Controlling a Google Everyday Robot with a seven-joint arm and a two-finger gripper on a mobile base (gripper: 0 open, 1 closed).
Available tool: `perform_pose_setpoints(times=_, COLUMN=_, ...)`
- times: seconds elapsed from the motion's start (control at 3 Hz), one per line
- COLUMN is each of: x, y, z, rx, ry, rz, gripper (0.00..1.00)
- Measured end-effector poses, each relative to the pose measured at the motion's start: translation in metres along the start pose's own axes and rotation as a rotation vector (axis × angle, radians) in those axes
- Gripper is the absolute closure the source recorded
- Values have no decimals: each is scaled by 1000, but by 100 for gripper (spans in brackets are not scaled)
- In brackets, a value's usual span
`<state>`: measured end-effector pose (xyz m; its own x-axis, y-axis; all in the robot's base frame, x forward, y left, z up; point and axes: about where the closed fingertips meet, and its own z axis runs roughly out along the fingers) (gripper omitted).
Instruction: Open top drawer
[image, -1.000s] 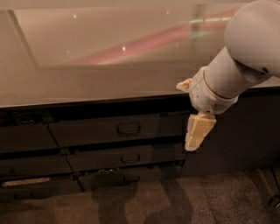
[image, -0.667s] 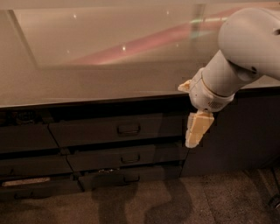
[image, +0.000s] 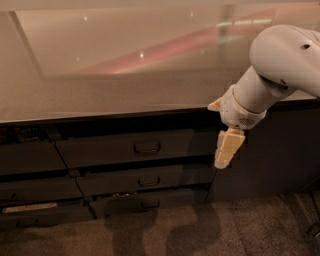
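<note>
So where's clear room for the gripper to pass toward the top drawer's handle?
The top drawer front is bare between its handle and the gripper, which hangs by its right end. The countertop above is bare too. Below it is clear too: just two lower drawers stacked close.

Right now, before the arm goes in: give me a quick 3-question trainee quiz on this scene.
1. True or false: the gripper is touching the handle of the top drawer.
2. Where does the gripper hang? A) left of the top drawer B) by its right end, below the countertop edge C) over the countertop
3. How many handled drawers are stacked in the centre column?
Key: 1 false, it hangs apart from the handle, to its right. 2 B. 3 three.
</note>
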<state>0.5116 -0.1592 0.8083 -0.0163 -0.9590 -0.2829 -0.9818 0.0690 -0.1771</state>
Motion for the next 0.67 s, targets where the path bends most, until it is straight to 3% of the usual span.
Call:
perform_pose_setpoints(times=0.33, x=0, y=-2, z=8, rx=-24, ry=-6, rz=2, gripper=0)
perform_pose_setpoints(times=0.67, x=-22, y=1, z=23, rx=-57, ry=-23, rz=-36, gripper=0)
